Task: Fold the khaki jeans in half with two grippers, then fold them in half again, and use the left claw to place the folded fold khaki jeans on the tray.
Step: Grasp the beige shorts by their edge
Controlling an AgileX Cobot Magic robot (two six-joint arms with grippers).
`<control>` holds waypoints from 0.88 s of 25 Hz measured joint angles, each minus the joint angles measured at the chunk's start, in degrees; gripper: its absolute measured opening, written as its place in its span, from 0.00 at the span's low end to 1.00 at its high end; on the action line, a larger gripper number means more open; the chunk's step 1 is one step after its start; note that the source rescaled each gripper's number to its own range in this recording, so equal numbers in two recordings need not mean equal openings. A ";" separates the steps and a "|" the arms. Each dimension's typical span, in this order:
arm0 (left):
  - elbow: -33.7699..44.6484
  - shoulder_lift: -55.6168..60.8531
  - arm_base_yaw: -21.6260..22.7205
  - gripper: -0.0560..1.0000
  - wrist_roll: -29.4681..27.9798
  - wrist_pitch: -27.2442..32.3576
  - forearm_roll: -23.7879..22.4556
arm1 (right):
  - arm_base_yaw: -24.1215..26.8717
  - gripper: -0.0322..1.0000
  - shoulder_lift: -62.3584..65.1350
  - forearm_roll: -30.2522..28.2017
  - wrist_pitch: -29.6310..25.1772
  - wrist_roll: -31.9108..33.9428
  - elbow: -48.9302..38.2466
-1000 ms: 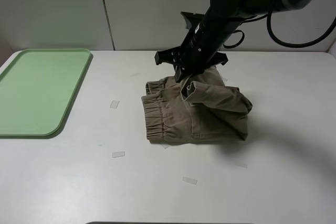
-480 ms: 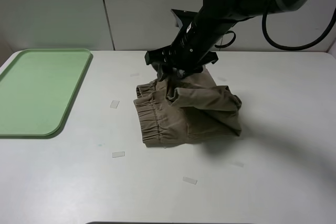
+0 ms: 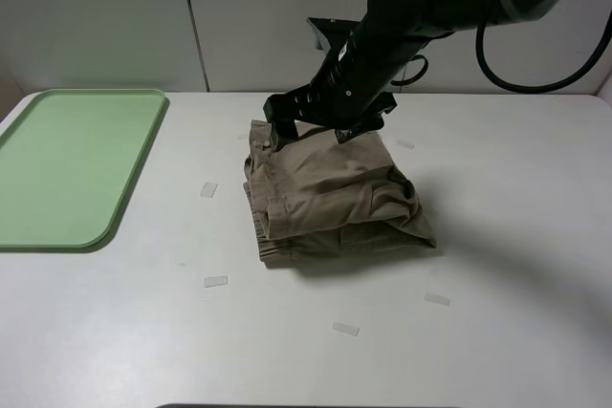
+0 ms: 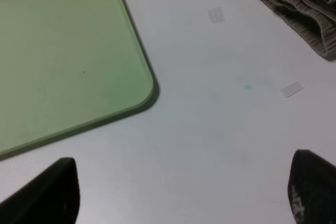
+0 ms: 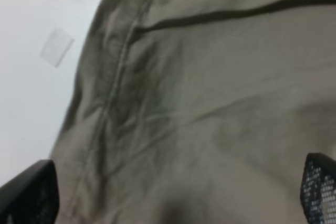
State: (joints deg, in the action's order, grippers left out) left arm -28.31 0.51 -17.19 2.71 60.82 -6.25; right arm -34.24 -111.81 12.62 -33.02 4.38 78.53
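Both of my grippers stand wide open with nothing held. My right gripper (image 3: pixel 314 133) hangs over the far left edge of the khaki jeans (image 3: pixel 330 193), one prong on either side of that edge; whether the tips touch the cloth I cannot tell. My left gripper (image 4: pixel 181 192) hovers over bare white table (image 3: pixel 497 332) by the near right corner of the pale-green tray (image 3: pixel 76 164), only tabletop between its tips.

The jeans lie on the table around the middle, well apart from the tray at the far left. They are a thick, folded bundle, almost square. Its slightly longer axis runs left to right, the right end angled a little nearer. The gathered elastic waistband runs down the left side, facing the tray, and a rounded, puffy fold closes the right side. The top layer is smooth tan cloth with a stitched seam and soft creases. Small clear tape pieces (image 3: pixel 208 189) dot the table around it.
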 joint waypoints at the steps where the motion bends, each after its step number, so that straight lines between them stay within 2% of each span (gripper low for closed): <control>1: 0.00 0.00 0.00 0.84 0.06 0.00 0.00 | 0.06 1.00 0.00 -0.86 -0.07 -0.61 0.00; 7: 0.00 0.00 0.00 0.84 0.12 0.00 0.00 | 4.19 1.00 0.20 -4.96 -2.10 -4.38 0.00; 12: 0.00 0.00 0.00 0.84 0.12 0.00 0.00 | 9.23 1.00 3.46 -9.15 -2.66 -4.38 -1.55; 22: 0.00 0.00 0.00 0.84 0.12 0.00 0.00 | 18.99 1.00 19.73 -13.11 3.45 -6.03 -18.49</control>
State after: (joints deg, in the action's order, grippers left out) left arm -28.31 0.51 -17.19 2.82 60.82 -6.25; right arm -15.25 -92.08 -0.49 -29.57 -1.66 60.04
